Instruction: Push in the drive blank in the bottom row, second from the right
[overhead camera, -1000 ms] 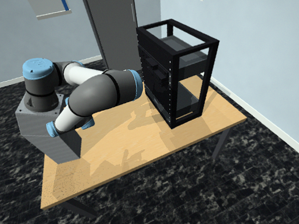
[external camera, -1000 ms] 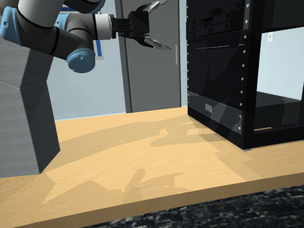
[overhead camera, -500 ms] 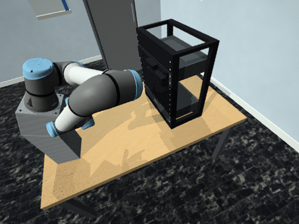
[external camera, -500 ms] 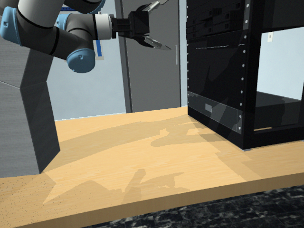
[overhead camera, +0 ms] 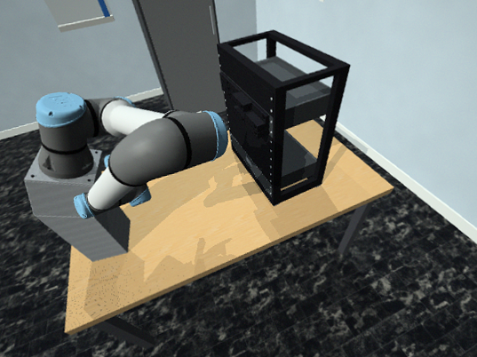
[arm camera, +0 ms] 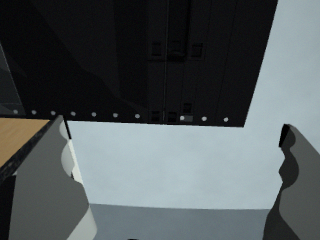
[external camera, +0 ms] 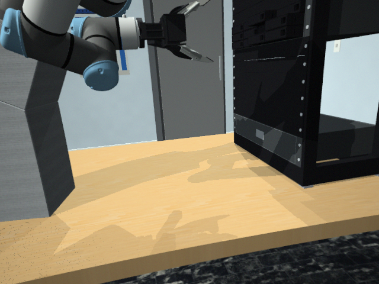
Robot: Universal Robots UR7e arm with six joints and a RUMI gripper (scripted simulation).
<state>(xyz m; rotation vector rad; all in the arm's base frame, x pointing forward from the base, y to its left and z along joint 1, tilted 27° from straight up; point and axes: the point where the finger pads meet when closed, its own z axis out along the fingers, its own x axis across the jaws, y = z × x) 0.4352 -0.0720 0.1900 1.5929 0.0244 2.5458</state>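
The black open-frame rack [overhead camera: 276,142] [external camera: 313,92] [arm camera: 100,60] stands upright on the right part of the wooden table [overhead camera: 193,248] [external camera: 183,198]. Its drive blanks [overhead camera: 249,118] [external camera: 266,27] [arm camera: 172,50] sit in the upper part of the front face, dark and hard to tell apart; some stick out further than others. My gripper [external camera: 207,30] [arm camera: 175,121] is open and empty. It hangs in the air in front of the rack's face, at about the height of the blanks, a clear gap away and pointing toward it. In the top view the arm's elbow hides it.
The grey robot pedestal [overhead camera: 73,219] [external camera: 33,137] stands at the table's left. A grey door [external camera: 189,92] and a pale wall are behind. The rack's lower front carries a grey panel [external camera: 275,143]. The table edge lies just right of the rack.
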